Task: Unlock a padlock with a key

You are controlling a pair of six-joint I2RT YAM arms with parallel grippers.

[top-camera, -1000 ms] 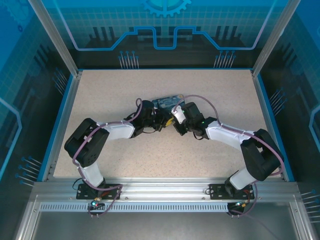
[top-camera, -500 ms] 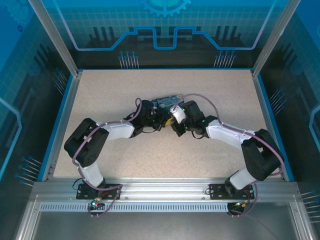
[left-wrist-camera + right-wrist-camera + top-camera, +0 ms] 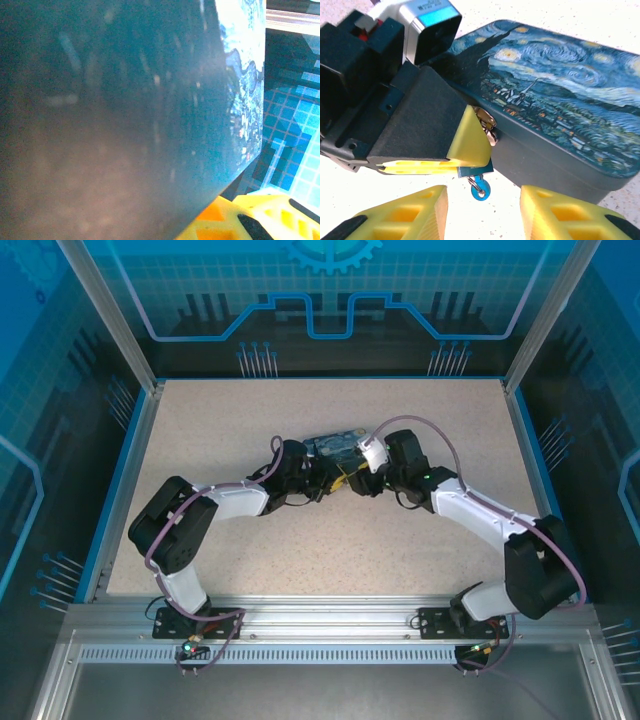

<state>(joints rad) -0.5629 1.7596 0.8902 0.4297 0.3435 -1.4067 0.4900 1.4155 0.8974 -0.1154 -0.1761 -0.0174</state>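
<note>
My left gripper (image 3: pixel 469 159) is shut on the padlock (image 3: pixel 474 171), a small dark body peeping out under its yellow fingers (image 3: pixel 468 137). The padlock hangs from the metal hasp (image 3: pixel 486 122) on the front of the swirl-printed box (image 3: pixel 560 100). The key (image 3: pixel 480 189), with a blue head and a wire ring, sticks out of the padlock's underside. My right gripper (image 3: pixel 482 212) is open just short of the key, one yellow finger on each side, touching nothing. In the top view both grippers, left (image 3: pixel 328 483) and right (image 3: pixel 357 480), meet in front of the box (image 3: pixel 335 444).
The box's dark side (image 3: pixel 125 125) sits blurred and very close in the left wrist view, with a yellow finger (image 3: pixel 260 217) at the bottom right. Speckled tabletop (image 3: pixel 300 540) lies around the arms, bounded by blue rails (image 3: pixel 130 470) and glass walls.
My right gripper has opened, let go of the key and risen a little. The left gripper has stayed shut on the padlock.
</note>
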